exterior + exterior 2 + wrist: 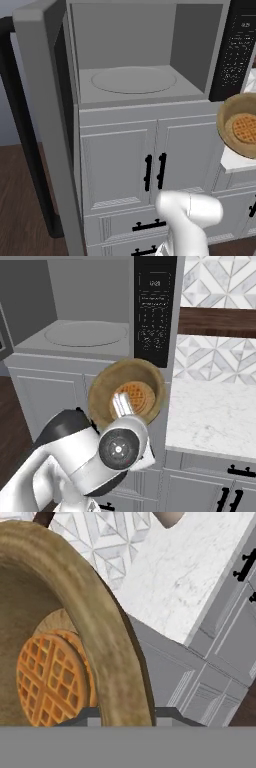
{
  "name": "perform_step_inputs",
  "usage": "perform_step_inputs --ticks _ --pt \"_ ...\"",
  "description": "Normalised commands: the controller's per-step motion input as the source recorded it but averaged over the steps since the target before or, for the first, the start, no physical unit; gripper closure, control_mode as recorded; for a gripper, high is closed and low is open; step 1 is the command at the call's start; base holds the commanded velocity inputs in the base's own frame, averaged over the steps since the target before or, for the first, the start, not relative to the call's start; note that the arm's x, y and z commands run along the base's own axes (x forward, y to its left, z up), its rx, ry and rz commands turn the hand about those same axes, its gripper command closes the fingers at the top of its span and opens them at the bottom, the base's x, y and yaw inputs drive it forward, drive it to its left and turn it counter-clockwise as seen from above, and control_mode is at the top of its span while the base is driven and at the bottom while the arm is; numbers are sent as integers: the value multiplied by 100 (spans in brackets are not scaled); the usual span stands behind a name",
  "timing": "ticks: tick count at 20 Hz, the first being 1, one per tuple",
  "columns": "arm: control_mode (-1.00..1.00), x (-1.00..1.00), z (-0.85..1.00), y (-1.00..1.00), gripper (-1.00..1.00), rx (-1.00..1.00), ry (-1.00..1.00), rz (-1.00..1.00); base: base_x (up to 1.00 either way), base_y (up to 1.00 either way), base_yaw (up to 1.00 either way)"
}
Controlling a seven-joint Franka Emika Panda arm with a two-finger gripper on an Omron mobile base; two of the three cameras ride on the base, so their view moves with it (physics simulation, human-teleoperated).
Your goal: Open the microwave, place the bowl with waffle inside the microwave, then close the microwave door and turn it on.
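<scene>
Bowl (102, 393) with your waffle (135, 397) hangs tilted in the air, right of the open microwave (135, 55), over the marble counter (215, 416) edge. Your arm reaches up beneath it; the gripper (127, 714) clamps the bowl's rim.

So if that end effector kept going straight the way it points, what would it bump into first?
Hard to judge depth, but probably the grey cabinet front beside the counter: beyond the held bowl rim, the hand view looks onto it.
</scene>
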Motion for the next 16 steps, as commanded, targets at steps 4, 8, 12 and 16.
perform_step_inputs --ticks 4,8,12,16 --pt "-100 16 40 100 100 -10 0 0 0 0 0" --pt "-100 18 47 100 100 -4 0 2 0 0 0" --pt "-100 16 54 100 100 0 0 7 0 0 0" --pt "-100 26 41 91 100 0 0 11 0 0 0"
